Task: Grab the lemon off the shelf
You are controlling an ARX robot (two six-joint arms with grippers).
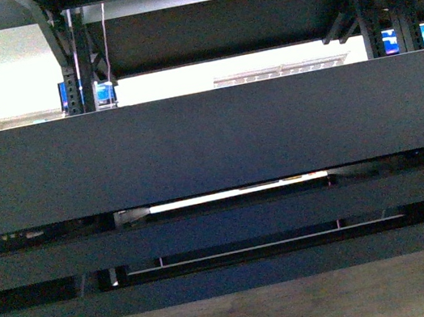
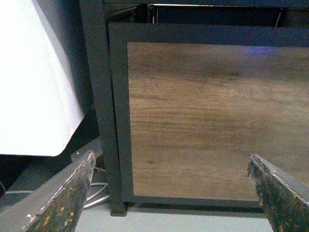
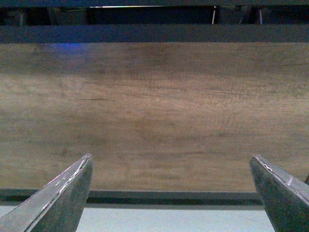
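Widely parted dark fingers of the left gripper (image 2: 171, 154) and of the right gripper (image 3: 171, 156) are being shown nearest, both empty, facing a brown wood-grain tier board (image 3: 154, 111) of the black metal-framed shelf (image 1: 209, 142). Beyond, its thick black lips are being seen stacked. The bright yellow lemon is being shown in no view, so its direction, long axis and nearer arm cannot be told. No legible writing is being shown.

Matt black metal shelf (image 1: 209, 142), wood-grain board (image 3: 154, 116)
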